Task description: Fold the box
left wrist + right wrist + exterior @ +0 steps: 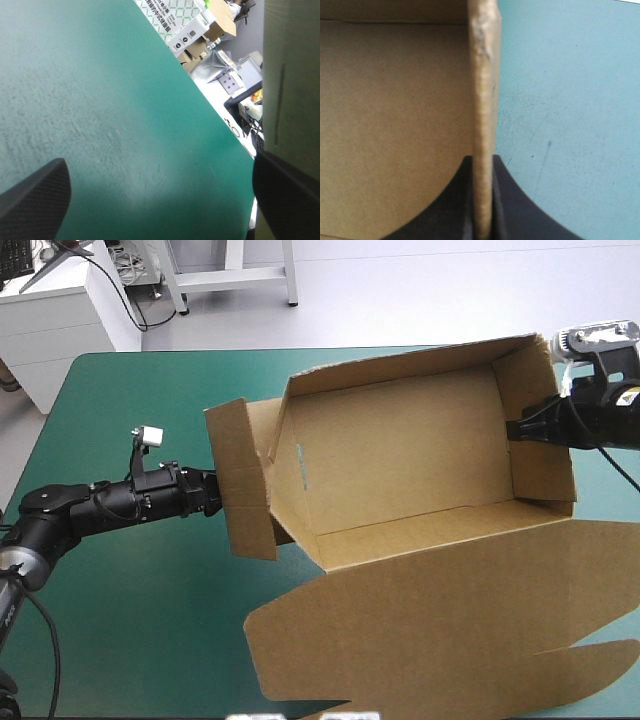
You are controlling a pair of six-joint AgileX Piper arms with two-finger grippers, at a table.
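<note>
High view: the lid point(450, 620) is lying flat nearest the camera, the box point(400, 450) is sitting right of centre on the counter point(130, 620), walls raised, left end effector point(213, 495) reaching at its loose end flap point(240, 480). Left wrist view: its fingers point(35, 200) are standing wide apart, gripping nothing, board just beside one, so I'm expecting a push to skid the box or buckle the flap. Right wrist view: the right end effector point(482, 165) is pinching the opposite wall point(484, 75), all but closed on it; risk is that edge grip slipping and the wall dropping.
</note>
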